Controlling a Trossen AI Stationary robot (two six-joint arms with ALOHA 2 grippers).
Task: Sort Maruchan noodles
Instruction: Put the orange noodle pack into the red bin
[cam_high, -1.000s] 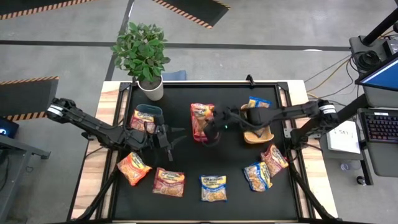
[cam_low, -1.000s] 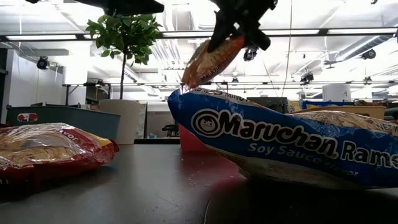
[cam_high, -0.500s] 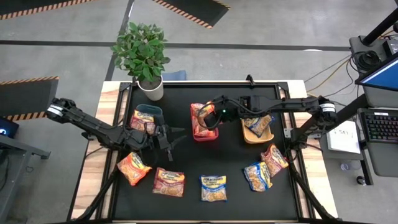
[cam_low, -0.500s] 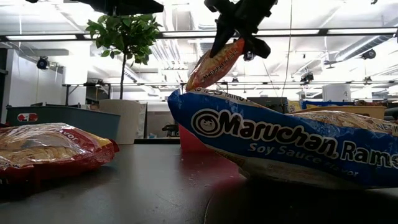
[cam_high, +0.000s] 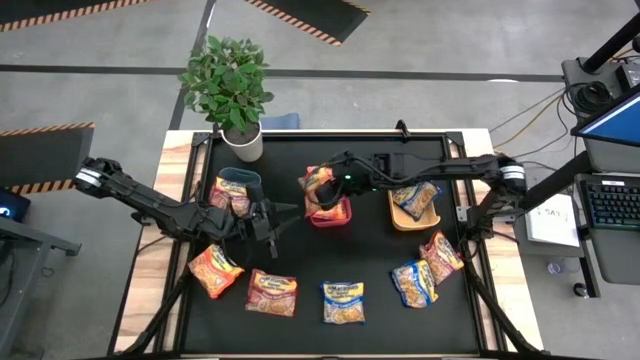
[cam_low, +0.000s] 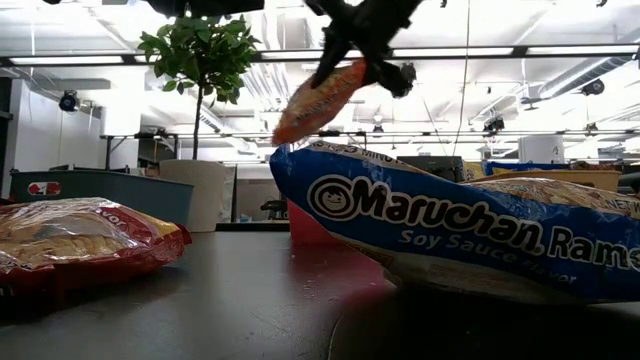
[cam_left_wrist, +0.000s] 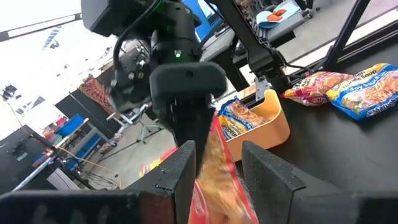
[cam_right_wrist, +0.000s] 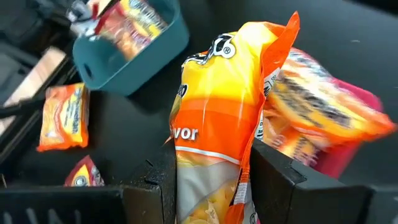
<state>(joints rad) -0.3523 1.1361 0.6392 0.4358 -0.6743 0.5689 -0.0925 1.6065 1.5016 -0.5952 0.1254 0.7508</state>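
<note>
My right gripper (cam_high: 322, 185) reaches in from the table's right and is shut on an orange Maruchan packet (cam_right_wrist: 214, 118), above the red bin (cam_high: 332, 212), which holds more orange packets (cam_right_wrist: 311, 106). The teal bin (cam_right_wrist: 134, 53) holds a red-pink packet, and the tan bin (cam_high: 414, 208) holds a blue-and-yellow one. My left gripper (cam_high: 288, 215) waits open, left of the red bin, touching nothing. Several packets lie flat along the near part of the table: orange (cam_high: 214, 270), red-pink (cam_high: 272, 292) and blue (cam_high: 343, 301). My right gripper pinches the orange packet between its two fingers (cam_right_wrist: 158, 177), one on each flat face. In the low view the fingers come from above onto the packet's upper end (cam_low: 350, 75). The packet hangs slanted below them, lifted clear of the red bin.
A potted plant (cam_high: 232, 85) stands at the far left corner of the black mat. Two more packets (cam_high: 413, 283) (cam_high: 441, 257) lie near the right edge. A blue Maruchan packet (cam_low: 470, 235) fills the low view's foreground. Bare mat lies between the bins and the near row.
My right gripper has carried the orange packet toward the table's left and slightly toward the far edge, across the red bin. The packet stays pinched, and its free lower end has swung out to the left, so it hangs more slanted. My left arm has kept still.
</note>
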